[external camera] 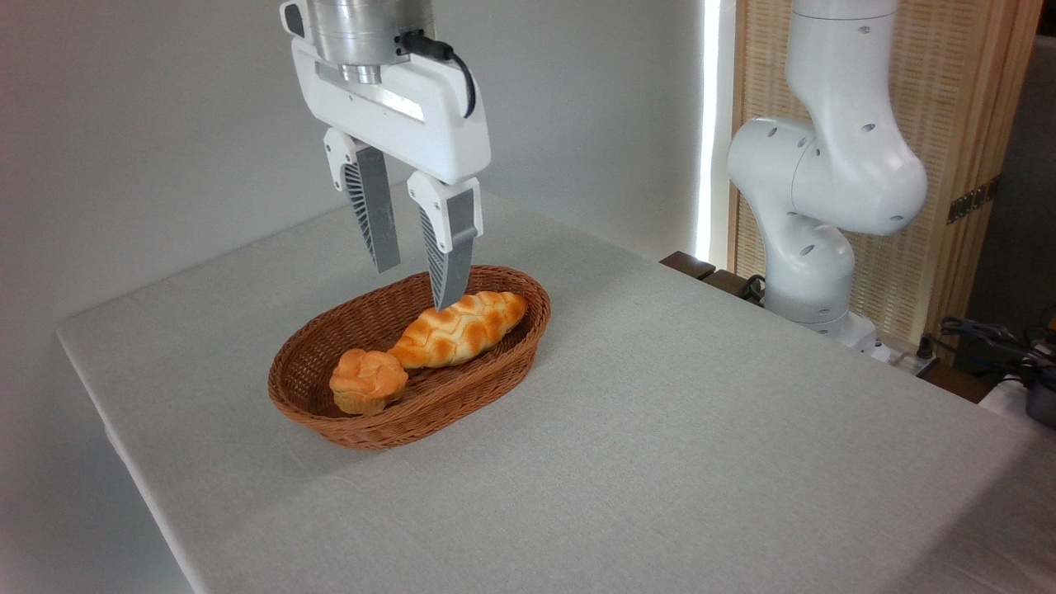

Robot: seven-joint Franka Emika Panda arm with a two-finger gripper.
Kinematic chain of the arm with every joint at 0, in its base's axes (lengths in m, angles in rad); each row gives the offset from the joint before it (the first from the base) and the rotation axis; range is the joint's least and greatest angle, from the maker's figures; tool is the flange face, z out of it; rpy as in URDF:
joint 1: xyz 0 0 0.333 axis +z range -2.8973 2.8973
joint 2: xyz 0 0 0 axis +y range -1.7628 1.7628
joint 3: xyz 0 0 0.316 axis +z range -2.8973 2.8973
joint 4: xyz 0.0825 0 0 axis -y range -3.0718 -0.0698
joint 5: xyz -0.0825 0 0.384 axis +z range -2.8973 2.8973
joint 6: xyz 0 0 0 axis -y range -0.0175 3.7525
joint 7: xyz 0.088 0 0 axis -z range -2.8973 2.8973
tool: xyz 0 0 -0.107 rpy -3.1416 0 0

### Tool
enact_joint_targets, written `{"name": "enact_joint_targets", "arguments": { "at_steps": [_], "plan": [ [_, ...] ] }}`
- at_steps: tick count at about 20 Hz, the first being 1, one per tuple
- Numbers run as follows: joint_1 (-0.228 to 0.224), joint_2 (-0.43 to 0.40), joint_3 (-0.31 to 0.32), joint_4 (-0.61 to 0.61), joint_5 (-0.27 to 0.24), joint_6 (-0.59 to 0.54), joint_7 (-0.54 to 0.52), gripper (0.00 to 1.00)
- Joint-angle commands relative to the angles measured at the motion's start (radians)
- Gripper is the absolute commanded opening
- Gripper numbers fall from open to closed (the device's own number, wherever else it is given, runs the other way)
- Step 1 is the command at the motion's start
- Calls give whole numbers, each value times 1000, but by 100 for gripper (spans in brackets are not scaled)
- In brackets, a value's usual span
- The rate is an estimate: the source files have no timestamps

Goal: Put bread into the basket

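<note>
The braided bread [460,330] is lying inside the oval wicker basket [495,375], its near tip just beside a small round bun [368,380]. The end effector [415,286] is hanging above the basket, fingers spread and gripping nothing, on the cloth-covered bench [660,429].

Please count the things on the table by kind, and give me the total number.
Braided bread, lying inside the basket: 1
Small round bun, also inside the basket: 1
Wicker basket: 1
Total: 3

The hand is open above the basket and holds nothing.
</note>
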Motion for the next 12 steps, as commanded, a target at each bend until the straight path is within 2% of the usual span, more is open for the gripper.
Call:
{"name": "enact_joint_targets", "arguments": {
  "at_steps": [1,6,9,12],
  "plan": [
    [21,11,-13,25,-9,-30,-29,100],
    [19,11,-24,27,-6,-39,-30,100],
    [7,11,-30,35,67,-44,-33,100],
    [7,13,-34,38,71,-45,-32,100]
  ]
}}
